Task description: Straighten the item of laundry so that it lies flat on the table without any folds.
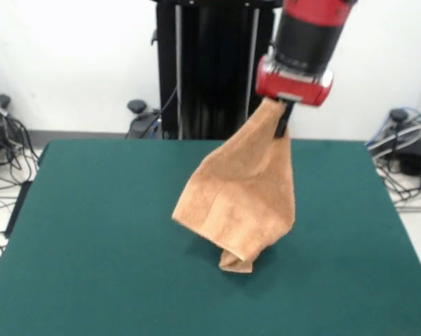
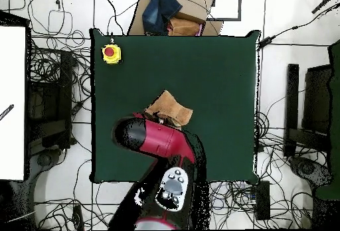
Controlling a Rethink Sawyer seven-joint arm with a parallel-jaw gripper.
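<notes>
The light orange-tan terry towel [image 1: 242,196] hangs from my gripper [image 1: 283,119] above the dark green table [image 1: 91,245]. I hold it by its top corner. It drapes down in a folded cone, and its lowest corner touches the table near the middle. In the overhead view only part of the towel [image 2: 171,107] shows beyond the red arm, which hides the gripper there. The gripper is shut on the towel's top corner. The woven band and white label are not visible.
A yellow box with a red button [image 2: 111,53] sits at one table corner in the overhead view. Cardboard and dark cloth [image 2: 174,10] lie beyond the table edge. Cables cover the floor around the table. The black pedestal [image 1: 210,70] stands behind the table.
</notes>
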